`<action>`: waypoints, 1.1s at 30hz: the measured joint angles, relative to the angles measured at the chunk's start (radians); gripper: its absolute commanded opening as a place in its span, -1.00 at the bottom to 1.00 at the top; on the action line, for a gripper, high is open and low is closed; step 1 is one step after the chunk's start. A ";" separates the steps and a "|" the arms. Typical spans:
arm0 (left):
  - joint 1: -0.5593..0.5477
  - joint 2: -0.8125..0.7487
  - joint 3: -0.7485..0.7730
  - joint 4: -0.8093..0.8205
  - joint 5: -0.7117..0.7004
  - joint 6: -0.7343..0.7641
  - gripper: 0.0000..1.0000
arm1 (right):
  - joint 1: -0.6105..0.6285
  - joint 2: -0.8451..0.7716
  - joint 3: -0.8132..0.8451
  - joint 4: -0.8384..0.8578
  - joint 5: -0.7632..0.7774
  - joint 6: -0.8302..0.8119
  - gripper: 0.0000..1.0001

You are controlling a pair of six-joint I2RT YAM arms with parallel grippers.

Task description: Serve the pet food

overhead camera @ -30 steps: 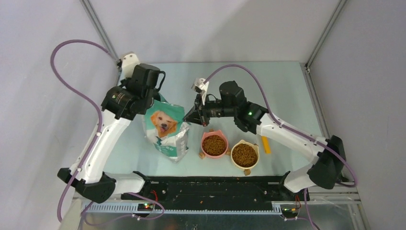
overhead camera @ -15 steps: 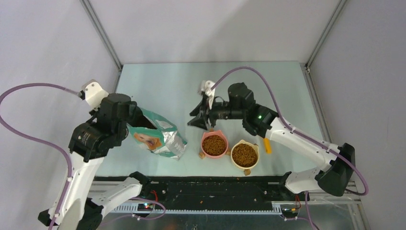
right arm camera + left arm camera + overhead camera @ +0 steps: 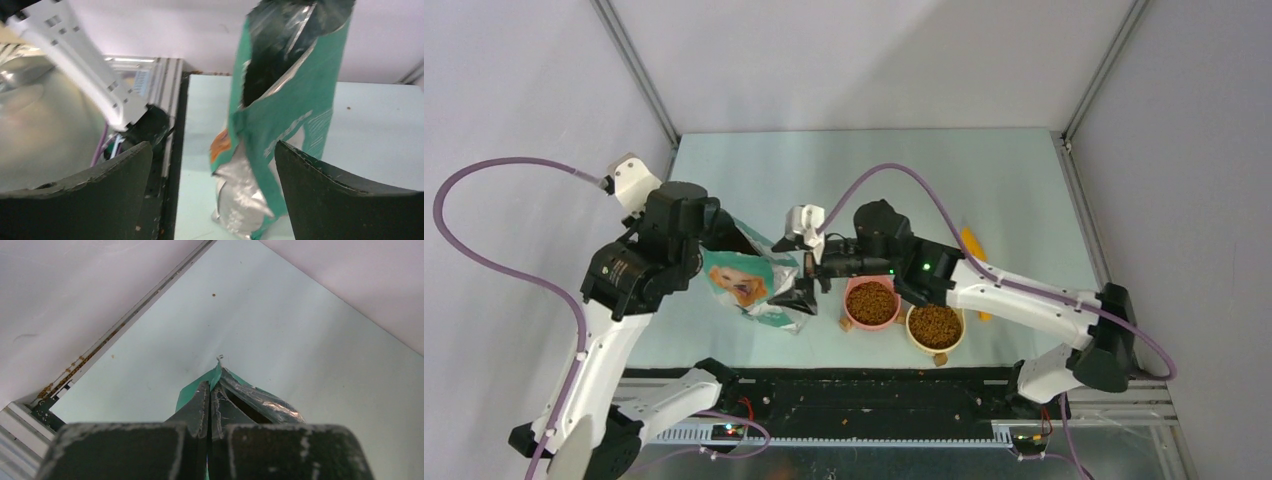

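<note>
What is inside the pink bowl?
Brown pet food pellets fill the pink bowl almost to its rim. They cover its bottom, so nothing beneath them can be seen.

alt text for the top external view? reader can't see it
The left tool pinches the top of a green-white pet food bag while the open right tool sits close beside it. Beside them, a pink bowl and a yellow bowl hold brown kibble.

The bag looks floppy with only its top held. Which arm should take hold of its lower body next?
Right, probably. The right gripper is open and faces the side of the bag, close to it. The left gripper is shut on the bag's top edge, so it is not free.
</note>
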 measured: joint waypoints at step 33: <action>0.009 -0.084 0.119 0.642 0.898 0.860 0.99 | -0.279 0.491 0.763 -0.552 -0.325 0.142 -1.00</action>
